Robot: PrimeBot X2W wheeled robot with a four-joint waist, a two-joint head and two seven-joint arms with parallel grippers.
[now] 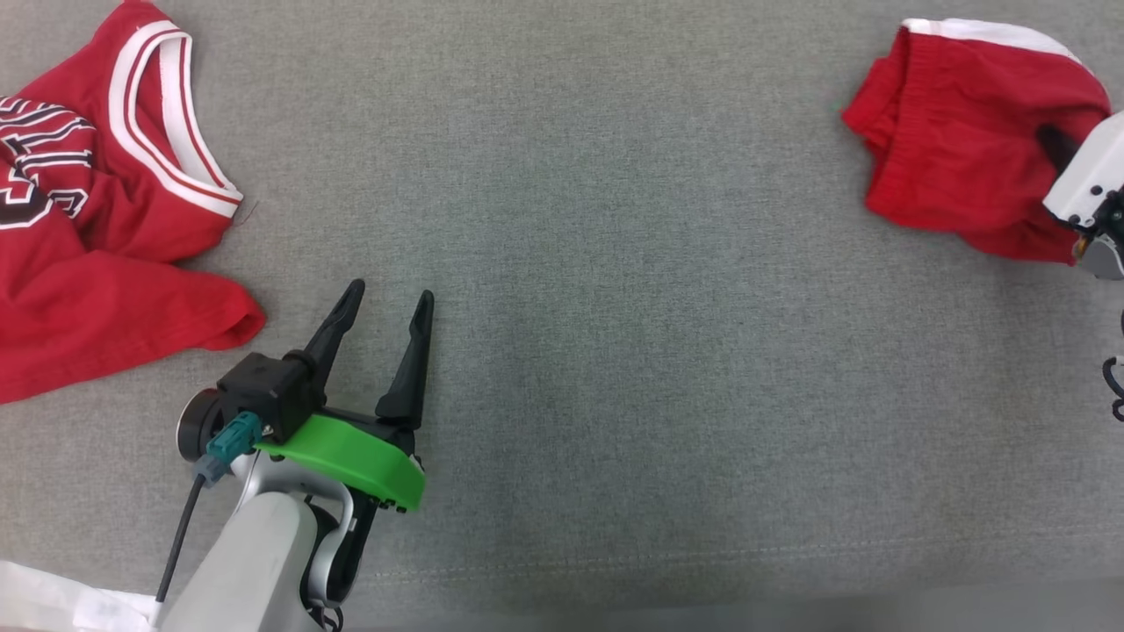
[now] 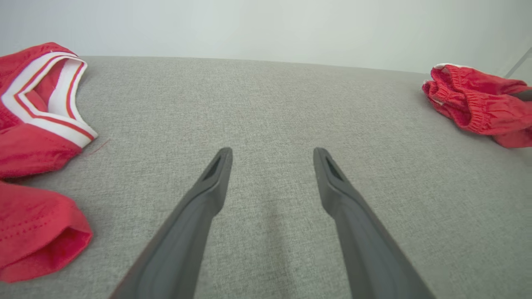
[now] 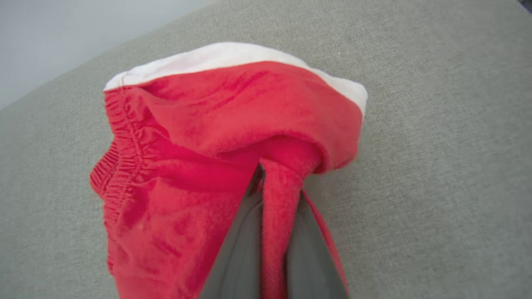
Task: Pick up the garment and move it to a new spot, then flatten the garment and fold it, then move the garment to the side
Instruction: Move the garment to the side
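Red shorts [image 1: 957, 132] with a white band and an elastic waist lie bunched at the far right of the grey fabric surface [image 1: 615, 263]. My right gripper [image 3: 277, 178] is shut on a pinched fold of the shorts [image 3: 232, 108], its fingers [image 3: 245, 241] mostly buried in the cloth. In the head view its white wrist [image 1: 1089, 175] shows at the right edge. My left gripper [image 1: 391, 294] is open and holds nothing. It hovers low over bare surface at the lower left, and in its own wrist view the left gripper [image 2: 273, 153] points toward the far edge, the shorts [image 2: 478, 104] far to its right.
A red jersey [image 1: 97, 237] with a white-and-red striped collar and dark lettering lies crumpled at the left, close to my left gripper; its hem [image 2: 37, 236] is beside the left finger. A white scrap [image 1: 53, 606] sits at the bottom-left corner. A pale wall [image 2: 266, 25] rises beyond the far edge.
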